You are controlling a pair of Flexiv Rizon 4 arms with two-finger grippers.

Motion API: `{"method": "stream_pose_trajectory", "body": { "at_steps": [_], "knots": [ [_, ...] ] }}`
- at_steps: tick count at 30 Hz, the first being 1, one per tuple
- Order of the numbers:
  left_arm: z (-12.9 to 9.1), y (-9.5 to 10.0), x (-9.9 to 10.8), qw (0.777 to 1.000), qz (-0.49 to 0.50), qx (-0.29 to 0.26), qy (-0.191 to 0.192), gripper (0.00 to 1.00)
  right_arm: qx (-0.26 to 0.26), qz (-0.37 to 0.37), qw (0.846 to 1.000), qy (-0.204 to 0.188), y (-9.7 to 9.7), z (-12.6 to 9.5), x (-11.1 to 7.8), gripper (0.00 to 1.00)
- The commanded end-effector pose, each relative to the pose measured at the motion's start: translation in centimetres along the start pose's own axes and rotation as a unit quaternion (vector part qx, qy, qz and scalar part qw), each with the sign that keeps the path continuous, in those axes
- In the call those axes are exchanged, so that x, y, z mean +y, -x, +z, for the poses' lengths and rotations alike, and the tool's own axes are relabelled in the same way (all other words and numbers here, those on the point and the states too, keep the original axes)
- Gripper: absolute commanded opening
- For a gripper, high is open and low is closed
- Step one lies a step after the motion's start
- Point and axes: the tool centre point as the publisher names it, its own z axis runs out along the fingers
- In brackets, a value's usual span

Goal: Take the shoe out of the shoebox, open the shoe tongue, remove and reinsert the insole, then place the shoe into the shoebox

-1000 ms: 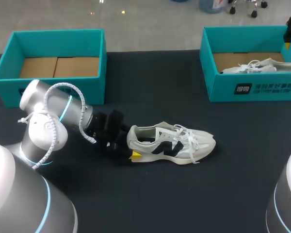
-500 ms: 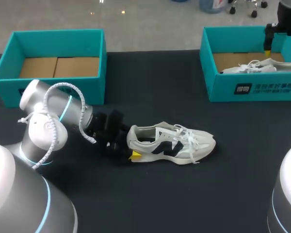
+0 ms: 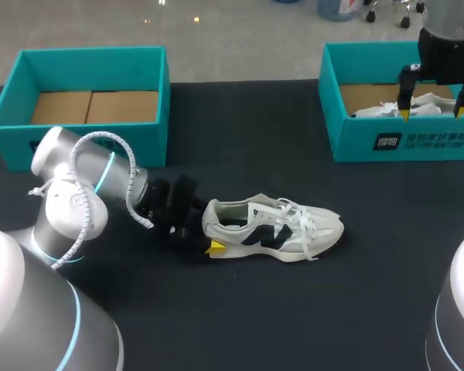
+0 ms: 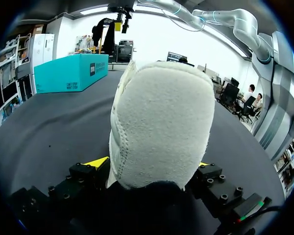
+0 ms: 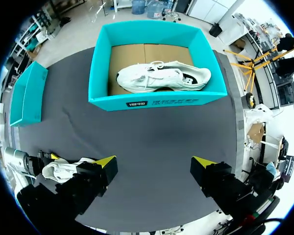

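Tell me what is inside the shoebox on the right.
A white shoe lies on the cardboard floor of the shoebox; anything beneath the shoe is hidden.

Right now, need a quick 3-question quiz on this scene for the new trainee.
1. True or false: the left gripper is shut on the heel of the loose shoe lying on the table.
2. Pick one. The right gripper is: A open, holding nothing; B shut on a shoe; C shut on an insole.
3. In the head view, which shoebox holds the second shoe, left or right?

Key: 1 true. 2 A. 3 the right shoebox.
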Motion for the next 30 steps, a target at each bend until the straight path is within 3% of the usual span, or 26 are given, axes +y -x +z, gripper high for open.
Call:
{"method": "stream_pose_trajectory", "body": {
  "at_steps": [1,14,19,24,28,30],
  "knots": [
    [0.0,0.1,0.2,1.0,0.0,0.0,0.001,0.0,-0.002,0.0,1.0,0.007,-0.2,0.0,-0.5,1.0],
    [0.0,0.1,0.2,1.0,0.0,0.0,0.001,0.0,-0.002,0.0,1.0,0.007,-0.2,0.0,-0.5,1.0],
    [0.0,0.1,0.2,1.0,0.0,0.0,0.001,0.0,-0.072,-0.022,0.997,0.022,-4.8,-0.3,-1.5,1.0],
    [0.0,0.1,0.2,1.0,0.0,0.0,0.001,0.0,-0.063,-0.008,0.997,0.034,-8.4,-1.1,-2.5,1.0],
    [0.0,0.1,0.2,1.0,0.0,0.0,0.001,0.0,-0.058,0.024,0.998,0.008,-10.1,-1.8,-3.4,1.0],
    [0.0,0.1,0.2,1.0,0.0,0.0,0.001,0.0,-0.066,0.029,0.997,0.013,-10.9,-2.2,-4.1,1.0]
  ]
}}
